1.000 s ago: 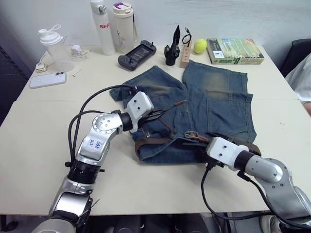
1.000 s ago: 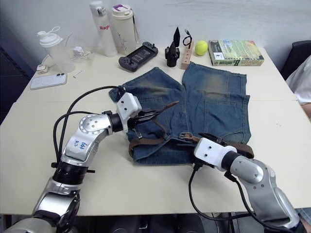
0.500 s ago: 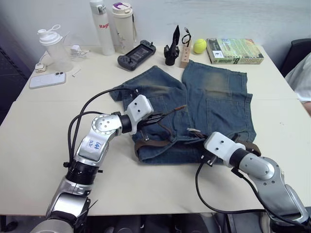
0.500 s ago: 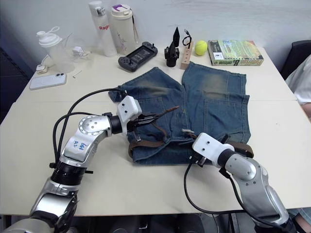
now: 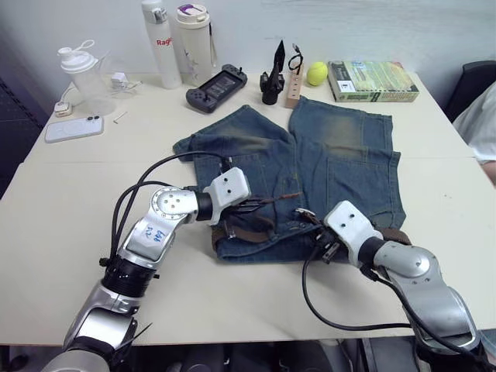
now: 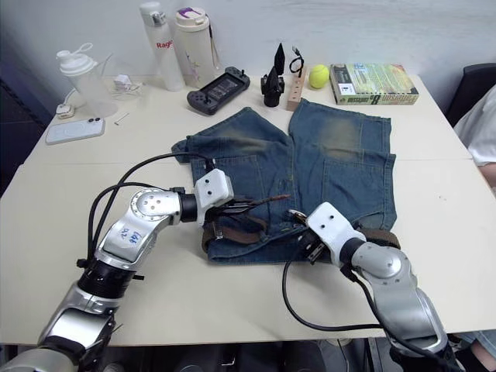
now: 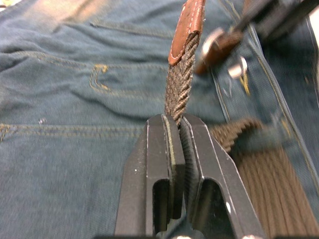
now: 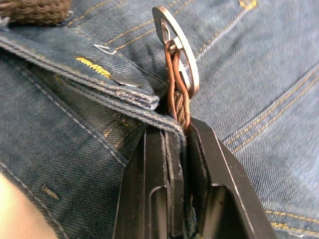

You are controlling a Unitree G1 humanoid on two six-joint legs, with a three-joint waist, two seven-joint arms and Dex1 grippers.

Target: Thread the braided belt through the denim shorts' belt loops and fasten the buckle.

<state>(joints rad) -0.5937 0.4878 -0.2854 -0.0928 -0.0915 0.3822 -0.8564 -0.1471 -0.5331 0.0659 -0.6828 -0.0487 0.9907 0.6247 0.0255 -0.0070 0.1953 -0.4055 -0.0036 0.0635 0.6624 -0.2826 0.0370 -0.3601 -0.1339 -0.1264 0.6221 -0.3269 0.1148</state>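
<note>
The denim shorts [image 5: 341, 155] lie flat on the table with the waist toward me. The braided belt [image 5: 242, 229] runs along the waistband and passes under a belt loop [image 7: 261, 137]. My left gripper [image 5: 260, 205] is shut on the braided part just behind the brown leather tip [image 7: 187, 27], which points toward the buckle [image 5: 302, 213]. My right gripper [image 5: 315, 226] is shut on the belt right behind the silver buckle [image 8: 177, 50], at a folded edge of the waistband. Tip and buckle are a short way apart.
At the back of the table stand two bottles [image 5: 157, 35], a shaker [image 5: 84, 74], a phone [image 5: 74, 128], a game controller [image 5: 215, 77], a wooden block [image 5: 293, 89], a tennis ball [image 5: 316, 74] and a book [image 5: 372, 80]. A person's sleeve [image 5: 480, 128] shows at the right edge.
My right gripper has closed on the belt at the buckle and shifted left. My left gripper has carried the belt tip lower and to the right, closer to the buckle.
</note>
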